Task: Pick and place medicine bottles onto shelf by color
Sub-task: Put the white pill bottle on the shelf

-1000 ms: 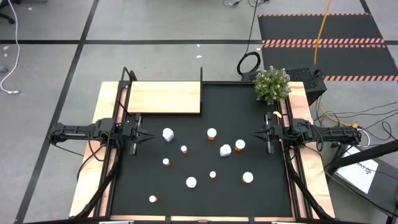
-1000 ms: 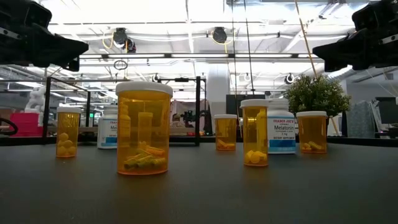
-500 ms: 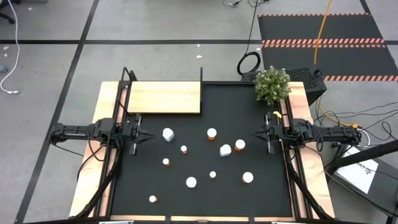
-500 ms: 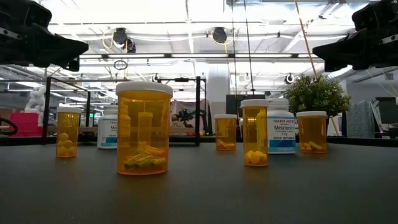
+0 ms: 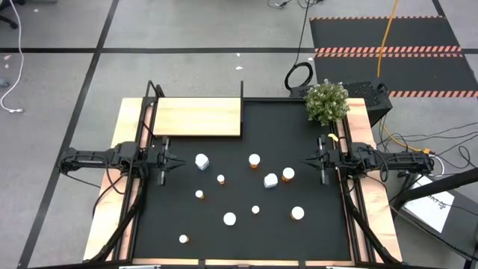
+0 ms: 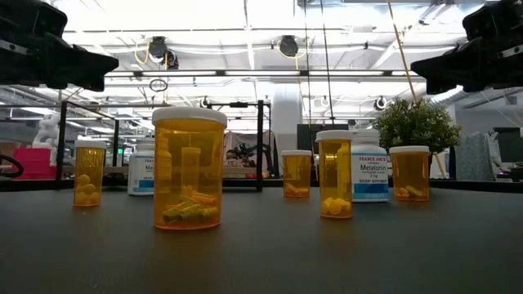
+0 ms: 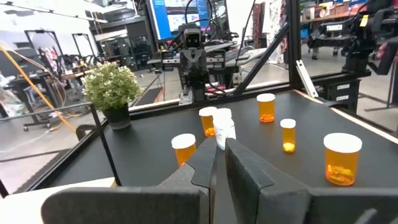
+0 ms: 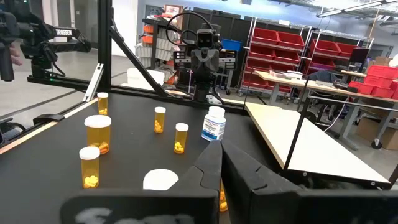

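Both grippers hang empty with fingers pressed together, the left gripper at the mat's left edge, the right gripper at its right. The bottles stand scattered between them, untouched. The shelf lies at the far left.

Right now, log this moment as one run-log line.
left gripper: shut, empty, left mat edge | right gripper: shut, empty, right mat edge | bottles: all on mat | shelf: bare

Potted plant (mat's far corner)
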### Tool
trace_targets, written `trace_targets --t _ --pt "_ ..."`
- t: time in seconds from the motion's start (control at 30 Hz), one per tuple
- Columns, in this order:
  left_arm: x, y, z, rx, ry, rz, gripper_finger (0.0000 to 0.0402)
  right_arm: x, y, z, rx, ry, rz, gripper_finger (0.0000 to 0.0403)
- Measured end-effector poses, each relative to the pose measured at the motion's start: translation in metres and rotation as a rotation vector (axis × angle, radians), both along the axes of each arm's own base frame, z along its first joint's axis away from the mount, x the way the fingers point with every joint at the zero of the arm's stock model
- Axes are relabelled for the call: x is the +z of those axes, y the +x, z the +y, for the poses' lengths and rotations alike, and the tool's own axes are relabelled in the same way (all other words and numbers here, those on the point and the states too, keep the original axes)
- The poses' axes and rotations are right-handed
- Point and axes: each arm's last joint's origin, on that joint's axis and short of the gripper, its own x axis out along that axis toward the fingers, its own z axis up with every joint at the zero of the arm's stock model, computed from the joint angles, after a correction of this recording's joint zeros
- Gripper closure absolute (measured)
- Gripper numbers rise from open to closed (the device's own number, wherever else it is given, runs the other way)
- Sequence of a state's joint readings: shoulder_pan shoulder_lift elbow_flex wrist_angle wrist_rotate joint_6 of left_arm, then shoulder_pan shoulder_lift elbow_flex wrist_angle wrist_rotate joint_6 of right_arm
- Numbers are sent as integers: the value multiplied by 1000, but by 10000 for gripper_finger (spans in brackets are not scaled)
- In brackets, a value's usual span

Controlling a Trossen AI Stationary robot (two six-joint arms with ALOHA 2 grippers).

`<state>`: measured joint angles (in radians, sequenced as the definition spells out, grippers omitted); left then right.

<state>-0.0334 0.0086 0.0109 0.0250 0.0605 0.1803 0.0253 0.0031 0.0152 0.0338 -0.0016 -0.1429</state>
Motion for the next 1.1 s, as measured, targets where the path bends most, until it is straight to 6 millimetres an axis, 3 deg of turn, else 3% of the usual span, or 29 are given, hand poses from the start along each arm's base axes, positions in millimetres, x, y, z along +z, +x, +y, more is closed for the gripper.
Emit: trace_targets --t 0.5,0.8,0.93,1.1 --pt "1 0 0 -2 -63 -6 364 0 0 0 0 0 0 403" --pt "5 0 0 -8 -296 -30 364 1 0 0 -4 0 -8 403" --pt "16 -2 1 24 -396 -16 364 1 0 0 -4 9 -13 403" --pt "44 -2 3 125 -474 112 364 2 0 0 -2 74 -21 403"
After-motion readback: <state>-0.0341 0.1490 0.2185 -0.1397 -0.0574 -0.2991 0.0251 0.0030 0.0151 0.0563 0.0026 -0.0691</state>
